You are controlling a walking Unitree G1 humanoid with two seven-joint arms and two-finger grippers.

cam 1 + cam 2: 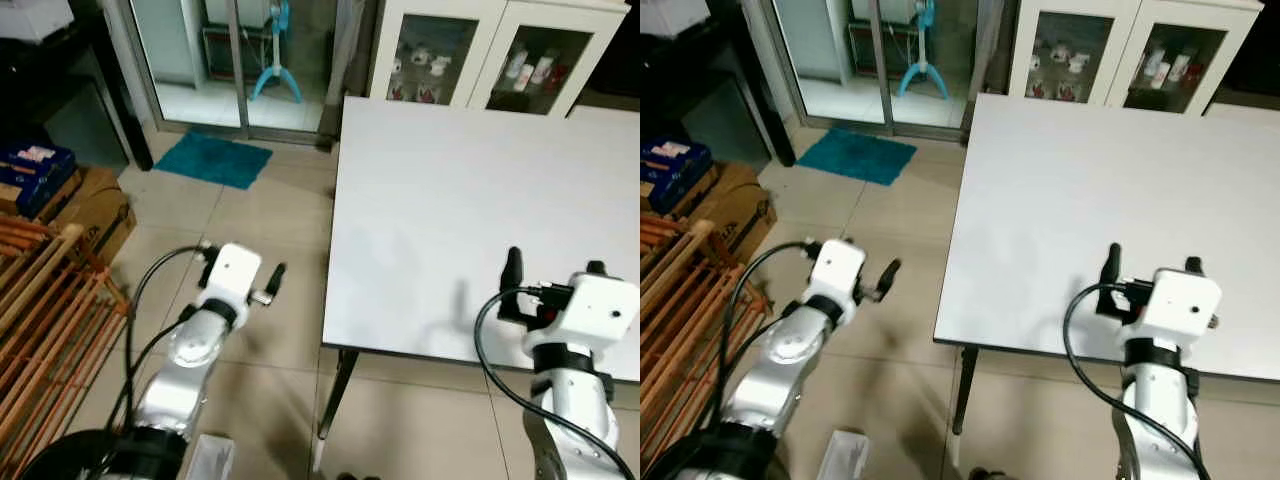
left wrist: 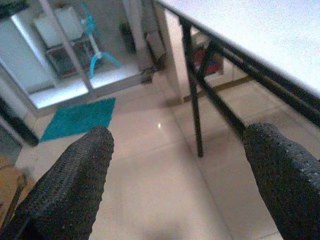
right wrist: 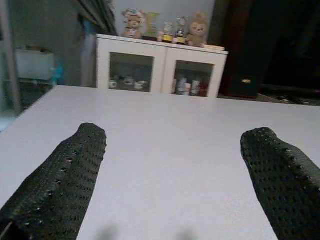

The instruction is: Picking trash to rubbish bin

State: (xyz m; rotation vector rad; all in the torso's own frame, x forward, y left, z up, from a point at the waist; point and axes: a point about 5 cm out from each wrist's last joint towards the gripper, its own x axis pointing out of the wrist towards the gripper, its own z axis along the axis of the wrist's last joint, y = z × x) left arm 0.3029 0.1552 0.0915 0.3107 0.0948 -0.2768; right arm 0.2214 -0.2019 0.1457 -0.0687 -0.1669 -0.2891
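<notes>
We're in search phase: left gripper over the floor, right gripper over the white table's near edge, both released, empty. Next we need to locate trash.

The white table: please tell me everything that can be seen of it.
The table has a wide, flat, matte white top, rectangular as far as it shows, and bare. Thin dark metal legs and a dark frame under the edge hold it up on the tiled floor. It stands in front of a white glass-door cabinet. The right hand is held open above its near edge; the left hand is open over the floor beside it.
</notes>
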